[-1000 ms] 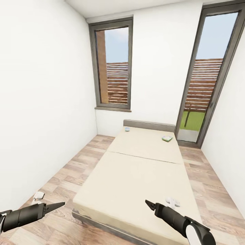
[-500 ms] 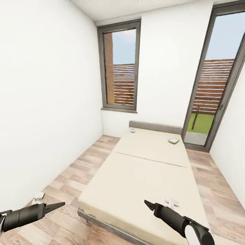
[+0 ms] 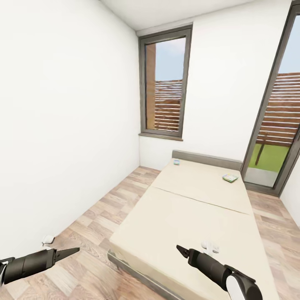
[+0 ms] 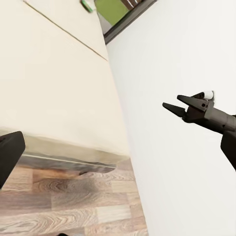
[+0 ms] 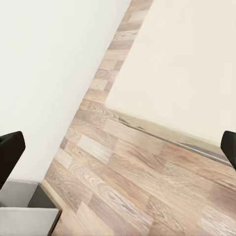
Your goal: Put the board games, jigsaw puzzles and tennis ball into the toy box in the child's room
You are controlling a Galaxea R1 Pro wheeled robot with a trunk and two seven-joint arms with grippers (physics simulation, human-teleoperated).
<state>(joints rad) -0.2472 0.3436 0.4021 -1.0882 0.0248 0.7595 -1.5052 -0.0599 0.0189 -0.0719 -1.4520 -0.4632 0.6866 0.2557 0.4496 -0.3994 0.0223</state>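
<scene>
The bed (image 3: 187, 208) with its beige mattress runs ahead of me toward the far wall. Two board games lie at its far end: a blue one (image 3: 176, 161) by the headboard and a green-white one (image 3: 230, 177) toward the glass door. The green-white game (image 4: 87, 5) also appears in the left wrist view. My left gripper (image 3: 73, 251) hovers open over the floor beside the bed. My right gripper (image 3: 180, 250) hangs open over the near end of the mattress, holding nothing. The jigsaw puzzles and tennis ball are out of view.
The small white shapes by my grippers are parts of my own arms. A wood-floor aisle (image 3: 104, 216) runs between wall and bed. A tall window (image 3: 166, 83) and a glass door (image 3: 279, 125) are in the far wall.
The whole view has swung left, so the bed, window and door now sit further right in the picture. Both arms keep the same pose.
</scene>
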